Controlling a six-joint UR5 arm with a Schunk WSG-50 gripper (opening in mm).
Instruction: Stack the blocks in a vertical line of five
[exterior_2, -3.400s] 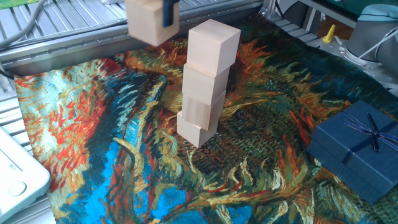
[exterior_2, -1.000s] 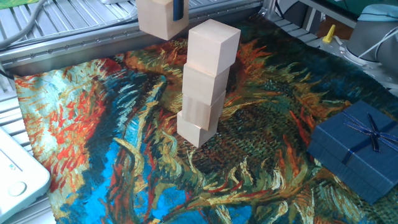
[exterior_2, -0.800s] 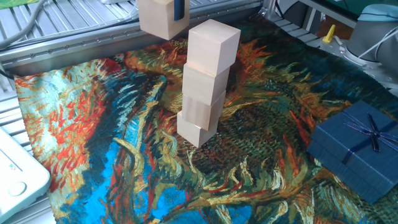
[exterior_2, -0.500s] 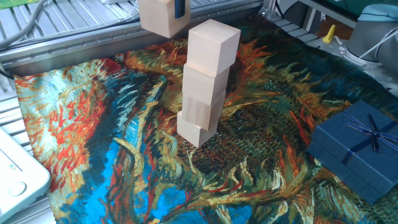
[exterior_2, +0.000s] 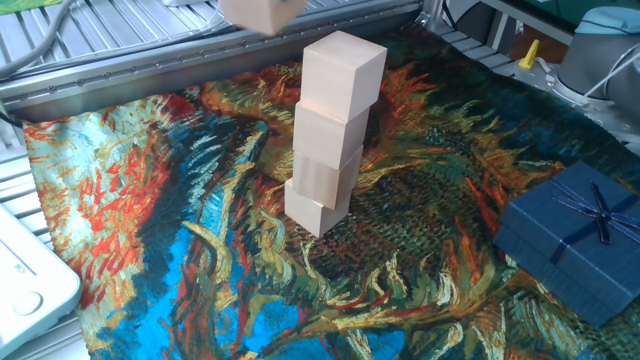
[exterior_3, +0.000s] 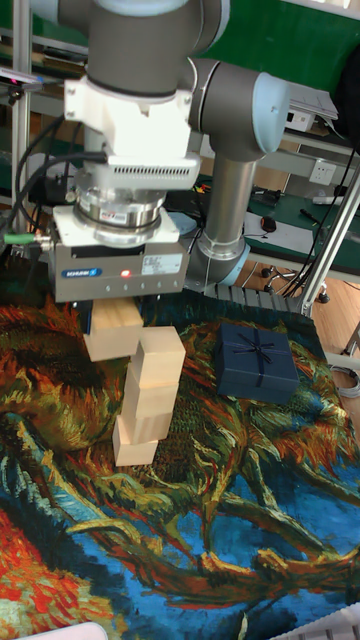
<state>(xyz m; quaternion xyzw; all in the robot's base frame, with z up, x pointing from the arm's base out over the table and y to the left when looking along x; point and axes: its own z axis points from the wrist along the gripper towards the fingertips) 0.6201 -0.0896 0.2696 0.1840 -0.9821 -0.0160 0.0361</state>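
- A dark blue ribboned gift box (exterior_2: 575, 240) sits closed at the near right on the painted cloth (exterior_2: 150, 230); its contents cannot be seen.
- Mid-cloth stands a slightly crooked stack of four pale wooden cubes (exterior_2: 330, 130), faces twisted out of line.
- Farther left and higher, the fifth pale wooden cube (exterior_3: 113, 329) hangs under the gripper (exterior_3: 118, 300), jaws clamped on it.
- To do this well: carry it right, centre over the top cube, square the faces, lower gently, then release.
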